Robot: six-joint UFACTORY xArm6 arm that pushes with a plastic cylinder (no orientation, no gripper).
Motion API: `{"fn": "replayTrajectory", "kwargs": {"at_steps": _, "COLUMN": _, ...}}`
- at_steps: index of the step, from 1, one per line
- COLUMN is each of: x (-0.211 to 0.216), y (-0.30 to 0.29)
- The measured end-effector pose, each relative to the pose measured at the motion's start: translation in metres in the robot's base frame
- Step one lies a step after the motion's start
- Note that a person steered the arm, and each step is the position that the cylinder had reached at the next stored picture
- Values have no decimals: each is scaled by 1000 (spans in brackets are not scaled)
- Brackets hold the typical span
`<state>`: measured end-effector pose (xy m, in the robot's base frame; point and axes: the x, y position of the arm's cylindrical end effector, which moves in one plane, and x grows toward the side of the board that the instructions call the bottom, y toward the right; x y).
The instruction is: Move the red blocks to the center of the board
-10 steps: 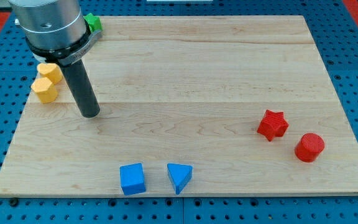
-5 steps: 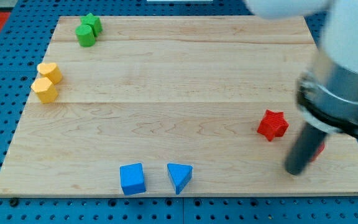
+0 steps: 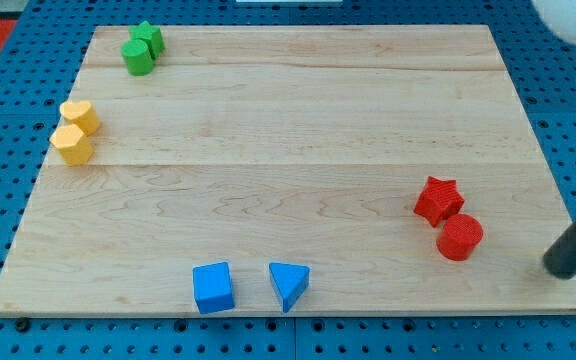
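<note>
A red star block lies on the wooden board at the view's right. A red cylinder lies just below and right of it, touching or nearly touching it. My tip stands on the board near its right edge, to the right of the red cylinder and slightly lower, with a clear gap between them. The dark rod rises from it toward the view's upper right.
Two green blocks sit at the top left corner. Two yellow blocks sit at the left edge. A blue cube and a blue triangle lie near the bottom edge.
My tip swept from the left side across to the right edge. The red cylinder has shifted left and now lies against the red star.
</note>
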<state>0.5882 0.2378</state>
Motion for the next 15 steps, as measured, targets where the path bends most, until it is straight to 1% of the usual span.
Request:
{"fn": "replayTrajectory", "kwargs": {"at_steps": 1, "x": -10, "y": -47}}
{"fn": "replayTrajectory", "kwargs": {"at_steps": 3, "x": -100, "y": -62}}
{"fn": "replayTrajectory", "kwargs": {"at_steps": 4, "x": -137, "y": -66}}
{"fn": "replayTrajectory", "kwargs": {"at_steps": 5, "x": -135, "y": -44}}
{"fn": "replayTrajectory", "kwargs": {"at_steps": 6, "x": -107, "y": 3}}
{"fn": "replayTrajectory", "kwargs": {"at_steps": 7, "x": -128, "y": -55}}
{"fn": "replayTrajectory", "kwargs": {"at_steps": 8, "x": -187, "y": -138}}
{"fn": "replayTrajectory", "kwargs": {"at_steps": 9, "x": -214, "y": -171}}
{"fn": "replayTrajectory", "kwargs": {"at_steps": 10, "x": -196, "y": -68}}
{"fn": "replayTrajectory", "kwargs": {"at_steps": 11, "x": -111, "y": -52}}
{"fn": "replayTrajectory", "kwargs": {"at_steps": 12, "x": -39, "y": -60}}
{"fn": "replayTrajectory", "kwargs": {"at_steps": 13, "x": -58, "y": -105}}
{"fn": "replayTrajectory", "kwargs": {"at_steps": 14, "x": -100, "y": -107}}
{"fn": "replayTrajectory", "kwargs": {"at_steps": 15, "x": -143, "y": -128}}
